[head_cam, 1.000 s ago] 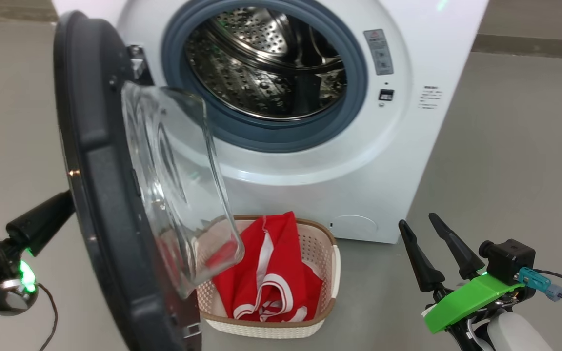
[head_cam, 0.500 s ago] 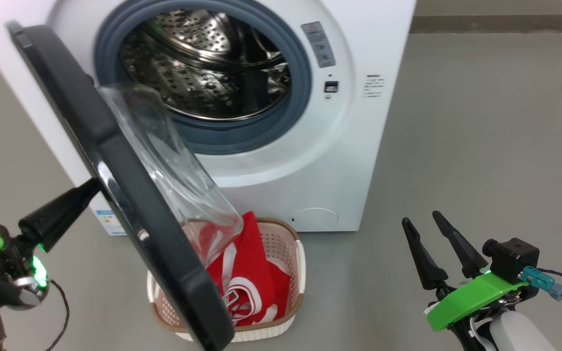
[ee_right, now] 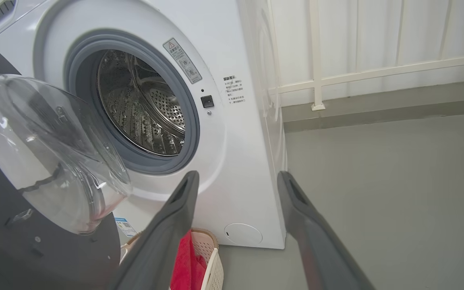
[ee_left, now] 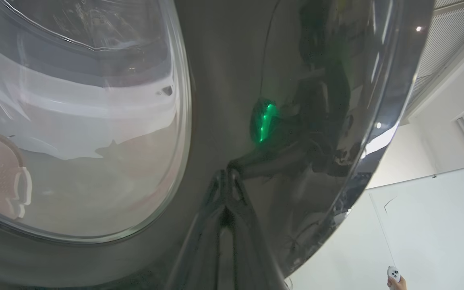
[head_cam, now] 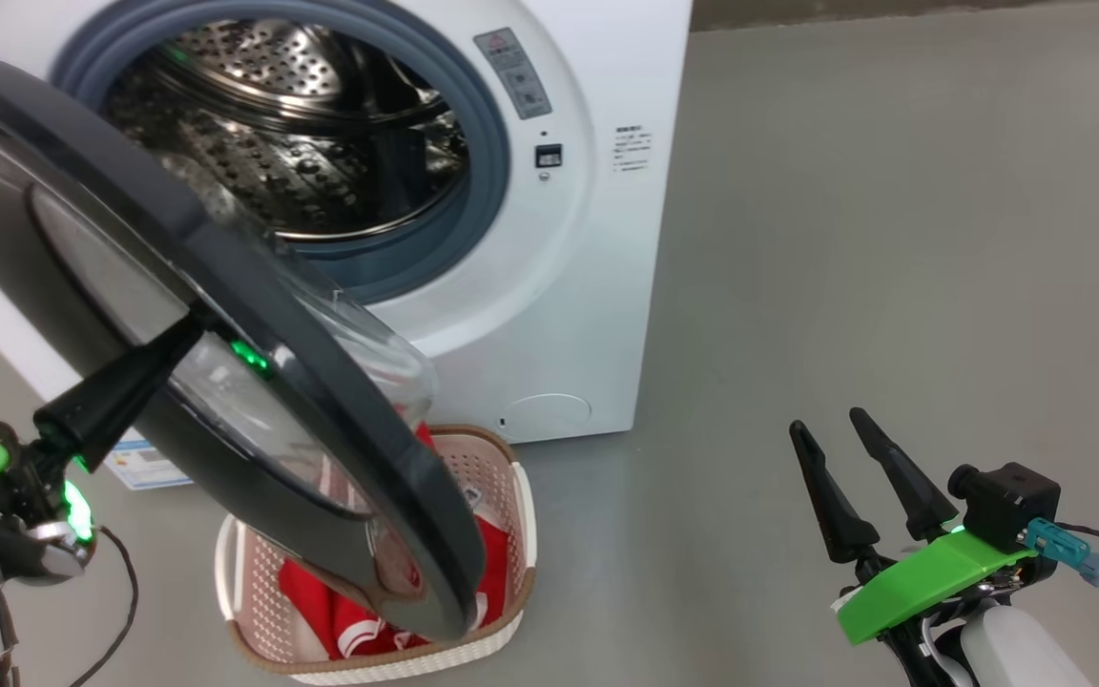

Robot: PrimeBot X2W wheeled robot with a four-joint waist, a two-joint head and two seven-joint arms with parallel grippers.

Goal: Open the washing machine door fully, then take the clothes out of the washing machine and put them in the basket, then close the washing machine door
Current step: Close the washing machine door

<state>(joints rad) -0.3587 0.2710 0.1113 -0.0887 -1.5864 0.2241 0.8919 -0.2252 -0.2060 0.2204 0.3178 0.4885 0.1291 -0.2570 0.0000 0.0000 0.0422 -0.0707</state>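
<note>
The washing machine (head_cam: 559,315) stands at the upper left, and its steel drum (head_cam: 273,143) looks empty. Its door (head_cam: 359,448) hangs half swung, glossy black outer face toward me, above the basket (head_cam: 514,496). The red and white clothes (head_cam: 321,601) lie in that basket. My left gripper (head_cam: 189,326) is shut, its tip pressed on the door's outer face; the same contact shows in the left wrist view, left gripper (ee_left: 226,175) against door (ee_left: 224,80). My right gripper (head_cam: 828,422) is open and holds nothing at the lower right, over bare floor. The right gripper (ee_right: 238,177) points at the washing machine (ee_right: 236,141).
Grey floor (head_cam: 893,239) stretches to the right of the machine. A white railing (ee_right: 316,60) and wall stand behind it. A person's hand (ee_left: 395,280) holding a small remote shows at the edge of the left wrist view.
The door has swung toward the machine opening, from edge-on to showing its outer face, with my shut left gripper against it. The camera has turned, shifting machine and basket left. The right gripper is unchanged.
</note>
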